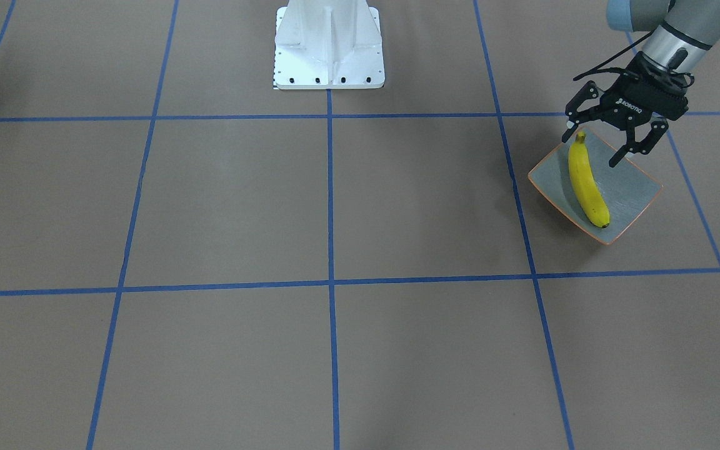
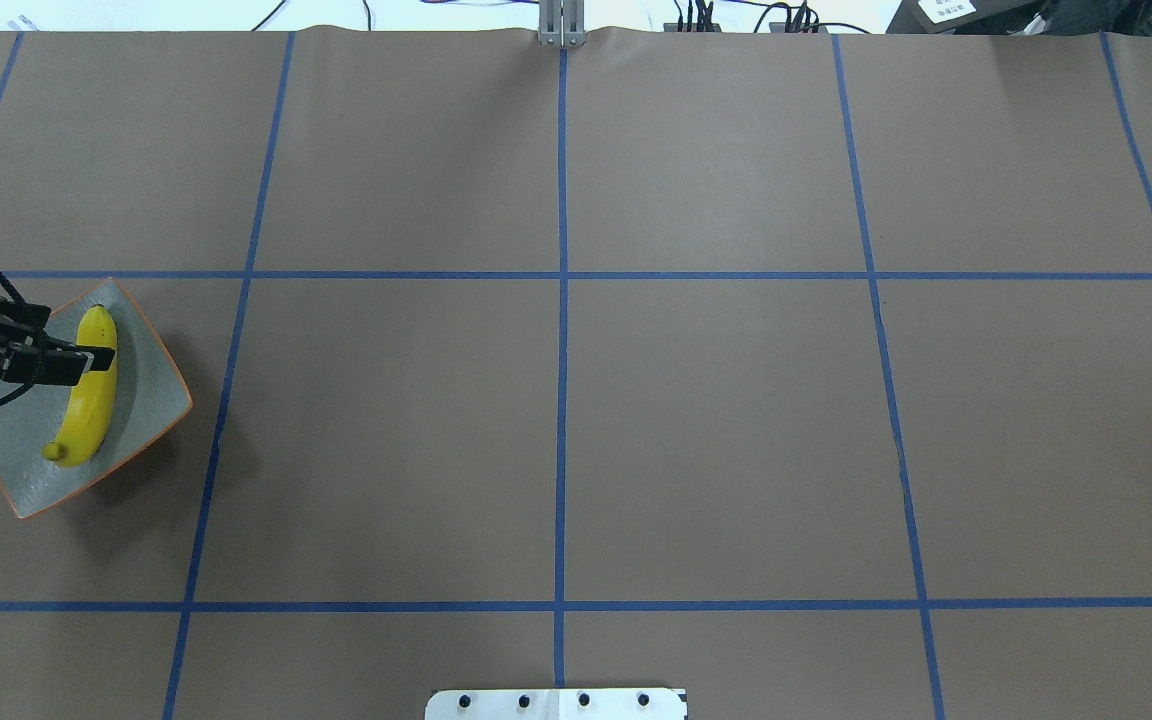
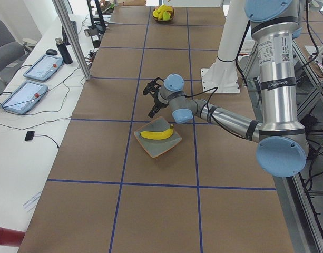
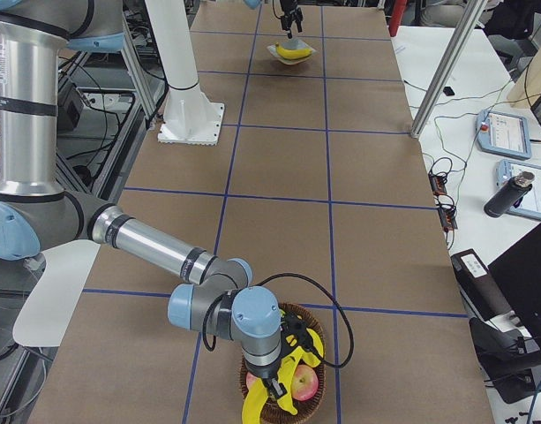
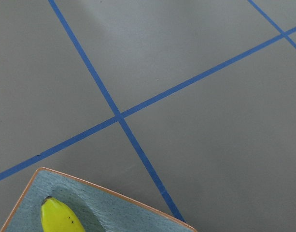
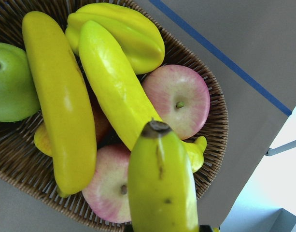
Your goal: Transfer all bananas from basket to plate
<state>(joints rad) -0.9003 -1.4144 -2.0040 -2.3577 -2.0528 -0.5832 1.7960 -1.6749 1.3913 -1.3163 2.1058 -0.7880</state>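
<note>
Brown-paper desk (image 2: 696, 430) ruled into squares by blue tape, with the plate (image 1: 632, 187) at the robot's left end and the wicker basket (image 6: 215, 121) at its right end, well apart. One banana (image 1: 587, 184) lies diagonally on the plate. The left pincer (image 1: 589, 151) hangs just above its stem end, jaws spread and holding nothing. The right pincer (image 4: 274, 382) is over the basket, closed on a banana. A near banana (image 6: 162, 183) fills the foreground of its wrist view, above two more bananas (image 6: 61, 111), apples (image 6: 179, 99) and a ribbed yellow fruit (image 6: 123, 29). Judged step: taking the next banana out. Lift straight up past the rim without disturbing neighbours; the left arm should clear the plate, and the fruit be laid parallel on the bare half
</note>
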